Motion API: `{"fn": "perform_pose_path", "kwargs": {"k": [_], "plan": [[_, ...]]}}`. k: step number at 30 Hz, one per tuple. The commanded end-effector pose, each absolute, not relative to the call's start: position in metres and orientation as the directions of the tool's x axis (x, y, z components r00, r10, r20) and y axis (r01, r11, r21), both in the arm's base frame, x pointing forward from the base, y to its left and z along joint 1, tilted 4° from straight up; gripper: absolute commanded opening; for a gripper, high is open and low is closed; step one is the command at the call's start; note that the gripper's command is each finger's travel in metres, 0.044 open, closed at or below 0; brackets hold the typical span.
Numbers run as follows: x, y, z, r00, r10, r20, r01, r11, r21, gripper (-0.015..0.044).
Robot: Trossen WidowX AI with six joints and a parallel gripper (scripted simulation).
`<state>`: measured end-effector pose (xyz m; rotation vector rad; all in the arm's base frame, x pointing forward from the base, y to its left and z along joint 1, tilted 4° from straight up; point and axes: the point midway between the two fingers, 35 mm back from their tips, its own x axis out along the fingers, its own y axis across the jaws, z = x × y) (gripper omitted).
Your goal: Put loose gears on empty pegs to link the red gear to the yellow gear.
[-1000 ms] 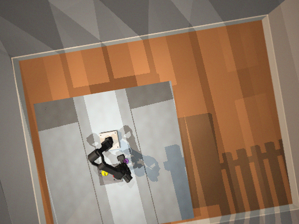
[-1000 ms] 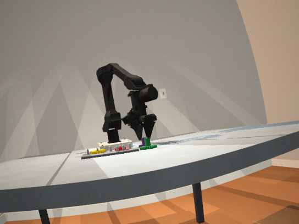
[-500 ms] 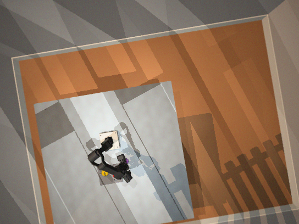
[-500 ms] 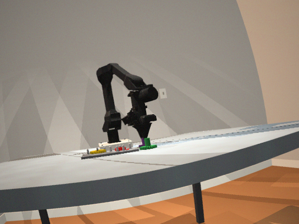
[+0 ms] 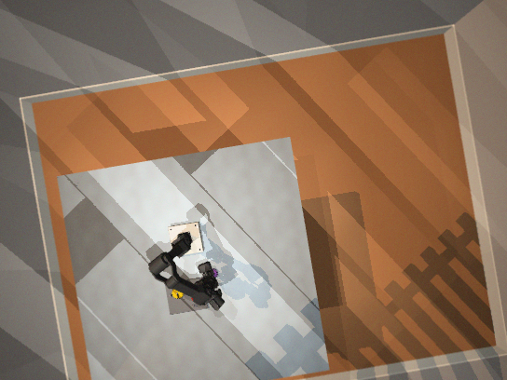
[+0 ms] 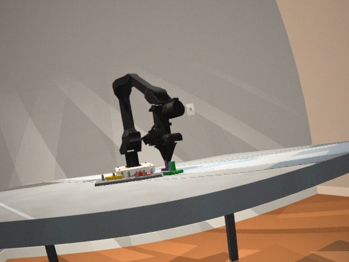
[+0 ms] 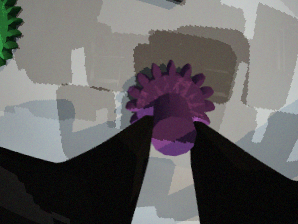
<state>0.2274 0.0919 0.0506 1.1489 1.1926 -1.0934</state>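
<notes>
My gripper point(image 6: 167, 160) point(image 7: 172, 127) is shut on the upright handle of the purple gear point(image 5: 214, 273) point(image 6: 165, 167) point(image 7: 170, 86). That gear is upright, at or very near the table top. The green gear point(image 6: 172, 166) point(image 7: 9, 32) stands on the table, handle up, beside the purple one. The grey board point(image 5: 176, 308) point(image 6: 104, 184) carries the yellow gear point(image 5: 177, 294) point(image 6: 114, 177) and the red gear point(image 6: 140, 174). Short grey pegs, such as the left-end peg point(image 6: 102, 176), stand up from the board. In the top view the arm hides part of the board and the green gear.
The arm's pale base plate point(image 5: 173, 231) point(image 6: 120, 169) is just behind the board. The forearm point(image 5: 188, 289) passes over the board in the top view. The green gear stands to the upper left of the held gear in the wrist view.
</notes>
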Motion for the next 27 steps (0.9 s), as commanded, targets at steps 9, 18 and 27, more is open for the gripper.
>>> {"fn": "perform_pose_path", "kwargs": {"k": [9, 18, 27], "plan": [[0.235, 0.097, 0.078, 0.082, -0.014, -0.997, 0.992, 0.101, 0.080, 0.0000], [0.237, 0.099, 0.097, 0.082, -0.014, -0.997, 0.992, 0.101, 0.080, 0.0000], [0.237, 0.100, 0.115, 0.082, -0.014, -0.997, 0.992, 0.101, 0.080, 0.0000]]}}
